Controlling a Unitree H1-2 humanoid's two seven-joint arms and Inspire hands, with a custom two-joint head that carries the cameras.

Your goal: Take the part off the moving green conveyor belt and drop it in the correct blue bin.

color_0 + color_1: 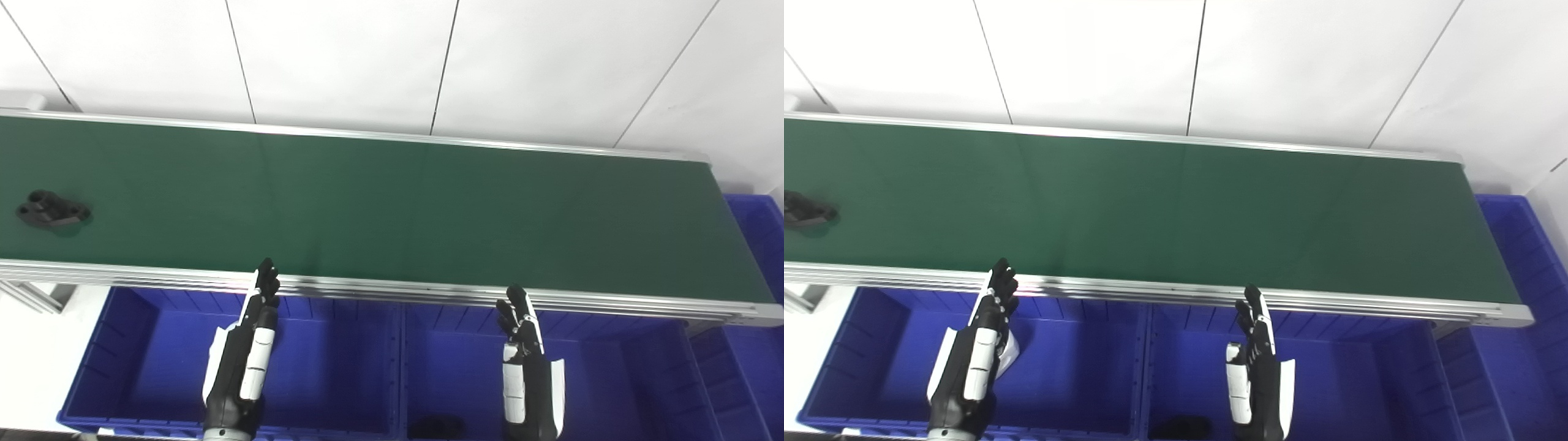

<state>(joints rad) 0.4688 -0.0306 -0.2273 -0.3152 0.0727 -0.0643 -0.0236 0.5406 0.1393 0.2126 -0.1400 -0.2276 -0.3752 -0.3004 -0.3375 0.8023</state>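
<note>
A black part [52, 210] with round holes lies on the green conveyor belt [380, 208] at its far left; in the right eye view the part [805, 215] is cut by the frame's left edge. My left hand [245, 355] hovers over the left blue bin [141, 367], fingers stretched toward the belt's near rail, holding nothing. Over the middle blue bin [612, 380] my right hand [527, 361] is likewise open and empty. Both hands are far from the part.
A dark part [436, 426] lies at the front of the middle bin. A third blue bin [756, 233] stands past the belt's right end. The belt's aluminium rail [392, 288] runs just ahead of both hands. White wall panels lie behind.
</note>
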